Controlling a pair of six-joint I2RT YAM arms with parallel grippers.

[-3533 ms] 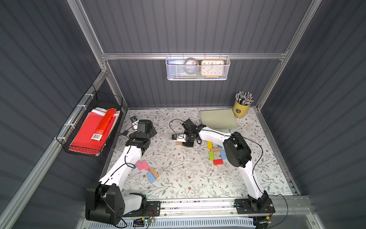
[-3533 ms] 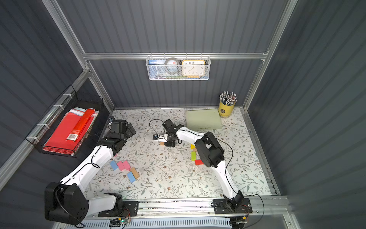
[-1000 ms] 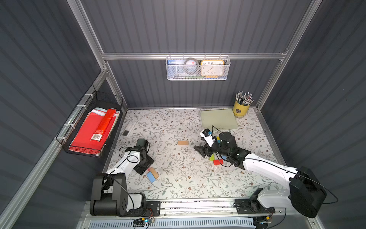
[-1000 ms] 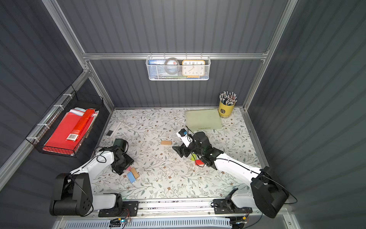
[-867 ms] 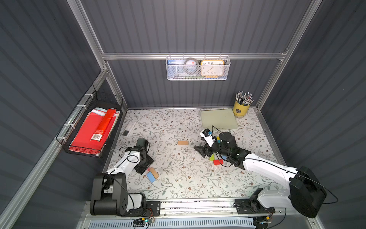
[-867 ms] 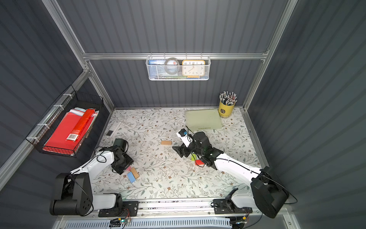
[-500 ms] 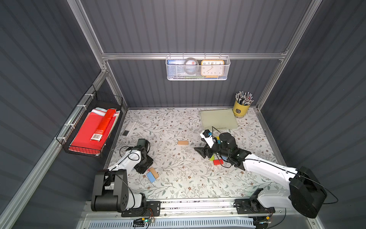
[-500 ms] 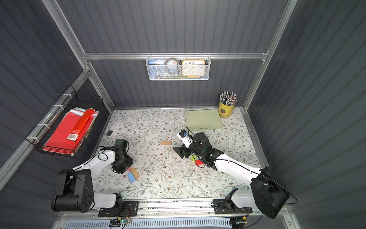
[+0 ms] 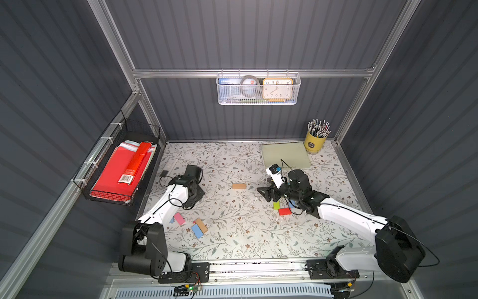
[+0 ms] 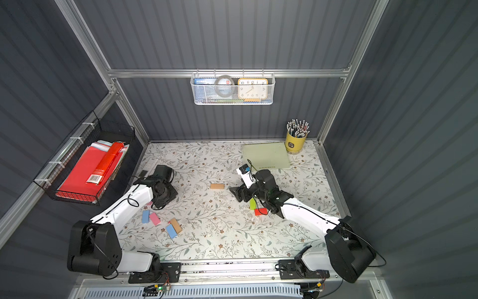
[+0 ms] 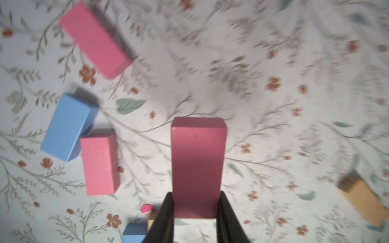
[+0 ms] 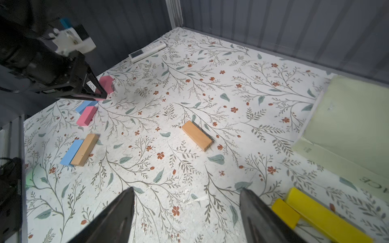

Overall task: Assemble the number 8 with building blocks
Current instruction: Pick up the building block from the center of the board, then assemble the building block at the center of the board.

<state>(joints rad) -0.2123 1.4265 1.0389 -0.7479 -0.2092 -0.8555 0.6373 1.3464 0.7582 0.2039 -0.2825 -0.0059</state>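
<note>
Worktop [image 9: 232, 240]: covered with a floral print; all loose building blocks are carried on it.
Side rack [image 9: 111, 198]: black wire, hung on the left wall; red folders and a long red box [image 9: 134, 163] are stored in it.
Pad [image 9: 284, 155]: pale green, laid flat at the far right corner of the worktop, just beside the pencil cup [image 9: 314, 142].
Wall basket [image 9: 232, 97]: white mesh, fixed to the rear wall; a clock [image 9: 277, 89] is kept in it.
Left claw [image 11: 195, 202]: closed on the held pink block [image 11: 197, 164]. The block is gripped near one end by its long sides and projects past the fingertips. The claw is located at the left side of the worktop.
Right claw [image 12: 187, 197]: spread wide, with nothing between the jaws; located low over the worktop, right of centre.
Centre tan block [image 9: 238, 186]: laid flat and alone at mid-worktop, between the two claws and touched by neither.
Front pair: a blue block [image 10: 171, 231] and a tan block [image 10: 176, 225] are laid side by side, touching, at front left.
Left pair: a loose pink block [image 10: 155, 218] and a second blue block [image 10: 145, 216] are set close together beside the left arm.
Right group: a green block [image 9: 276, 205] and a red block [image 9: 284, 211] are partly hidden by the right arm.
Yellow blocks [image 12: 328, 218]: two, shown side by side in the right wrist view.
</note>
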